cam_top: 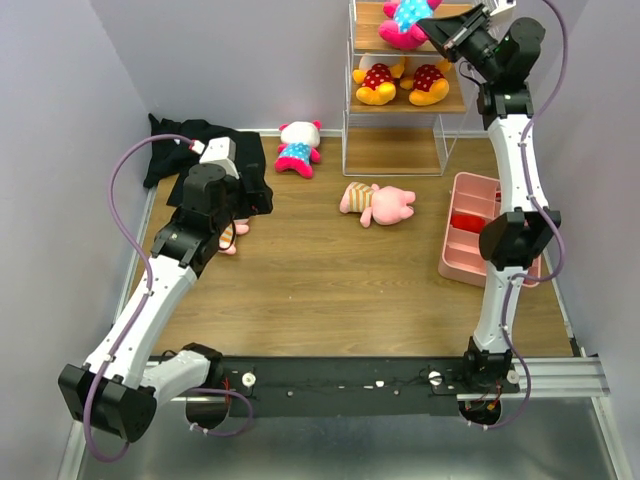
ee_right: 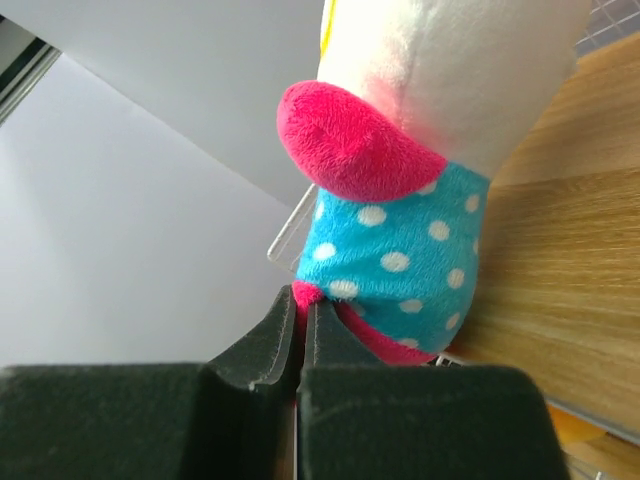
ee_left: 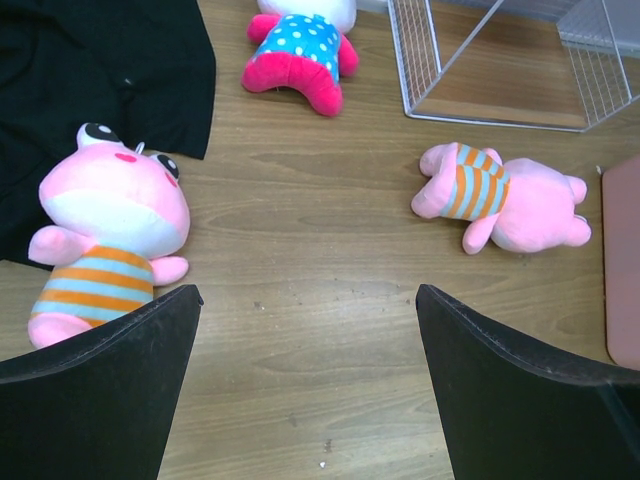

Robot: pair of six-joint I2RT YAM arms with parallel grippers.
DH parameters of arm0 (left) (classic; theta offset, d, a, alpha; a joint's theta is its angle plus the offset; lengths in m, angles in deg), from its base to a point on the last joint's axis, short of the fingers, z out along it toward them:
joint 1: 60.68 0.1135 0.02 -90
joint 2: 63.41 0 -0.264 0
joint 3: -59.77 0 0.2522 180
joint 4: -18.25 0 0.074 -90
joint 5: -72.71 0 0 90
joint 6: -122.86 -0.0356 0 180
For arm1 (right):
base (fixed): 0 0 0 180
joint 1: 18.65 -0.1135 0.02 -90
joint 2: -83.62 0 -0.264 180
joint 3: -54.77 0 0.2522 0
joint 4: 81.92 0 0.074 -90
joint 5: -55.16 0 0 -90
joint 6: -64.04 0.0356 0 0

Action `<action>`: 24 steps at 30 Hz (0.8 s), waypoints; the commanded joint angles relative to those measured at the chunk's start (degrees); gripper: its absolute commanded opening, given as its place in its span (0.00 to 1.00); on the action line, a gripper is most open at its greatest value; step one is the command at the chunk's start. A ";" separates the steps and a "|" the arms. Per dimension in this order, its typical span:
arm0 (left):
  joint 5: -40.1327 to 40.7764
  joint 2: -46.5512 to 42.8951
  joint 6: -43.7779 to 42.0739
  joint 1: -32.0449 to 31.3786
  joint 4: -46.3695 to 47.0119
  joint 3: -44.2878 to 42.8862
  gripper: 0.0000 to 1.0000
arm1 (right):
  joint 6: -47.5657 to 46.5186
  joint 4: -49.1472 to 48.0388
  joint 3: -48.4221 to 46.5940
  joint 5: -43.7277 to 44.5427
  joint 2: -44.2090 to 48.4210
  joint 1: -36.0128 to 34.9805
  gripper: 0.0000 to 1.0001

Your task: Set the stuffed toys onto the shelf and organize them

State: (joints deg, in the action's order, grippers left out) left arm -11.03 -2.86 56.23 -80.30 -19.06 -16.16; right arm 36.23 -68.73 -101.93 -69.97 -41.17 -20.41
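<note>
Six plush toys are in view. Two yellow ones sit side by side on the middle board of the shelf, which stands at 1 o'clock on the table. A dotted-dress toy sits on the top board, with the right gripper at its lower edge. The fingers are pressed together and seem to pinch a fold of the magenta leg, though the close view makes that uncertain.

On the table, a second dotted-dress toy lies just beside the black cloth, which is bunched at 10 o'clock. A striped pink toy lies on its side near the centre, at 6 o'clock from the shelf. Another striped pink toy lies partly on the cloth's edge, face up. The left gripper hangs above the table, spread wide and holding nothing, with that toy at its 10 o'clock, just beside the left finger. A pink tray sits at 3 o'clock.
</note>
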 commanded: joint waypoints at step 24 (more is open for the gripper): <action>-4.94 1.76 0.44 -0.16 0.26 -0.85 0.99 | 5.75 -9.44 -5.60 -5.65 -9.42 -0.88 0.54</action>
State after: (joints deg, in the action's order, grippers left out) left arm -14.35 -1.02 56.50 -80.30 -19.06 -16.16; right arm 44.08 -80.76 -106.28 -75.85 -49.69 -20.63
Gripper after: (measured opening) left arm 0.988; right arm 0.516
